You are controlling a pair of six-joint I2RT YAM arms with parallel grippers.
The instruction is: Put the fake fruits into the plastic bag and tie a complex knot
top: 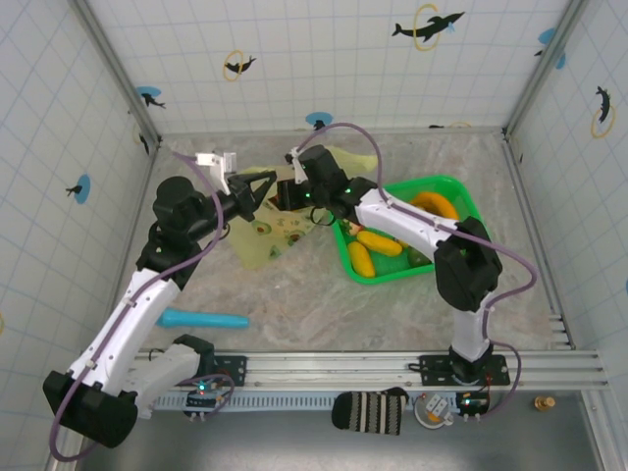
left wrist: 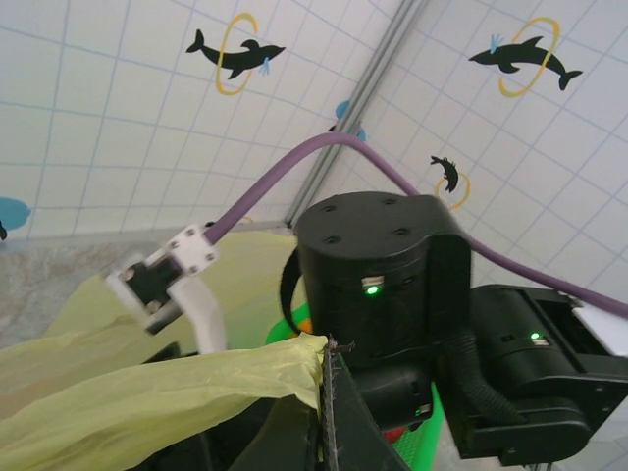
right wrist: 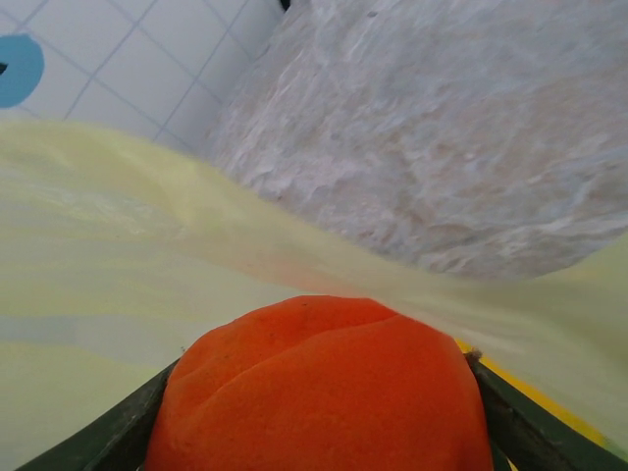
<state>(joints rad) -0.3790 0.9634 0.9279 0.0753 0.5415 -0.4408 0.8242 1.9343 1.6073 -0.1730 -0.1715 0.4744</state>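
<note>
My left gripper (top: 265,188) is shut on an edge of the plastic bag (top: 265,240) and holds it lifted; the pale yellow-green film (left wrist: 147,402) is pinched between the closed fingertips (left wrist: 332,358). Just right of it, my right gripper (top: 286,194) hangs over the bag. An orange-red fake fruit (right wrist: 324,392) sits between its fingers, touching both. Bag film (right wrist: 98,294) lies right beneath and around that fruit. More fake fruits lie in the tray: a yellow banana (top: 378,242), another yellow piece (top: 361,259) and an orange piece (top: 432,204).
The bright green tray (top: 392,278) stands right of the bag, under the right arm's forearm. A teal-blue stick (top: 201,318) lies near the front left. The right arm's black wrist (left wrist: 383,285) looms close to my left gripper. Walls enclose the table.
</note>
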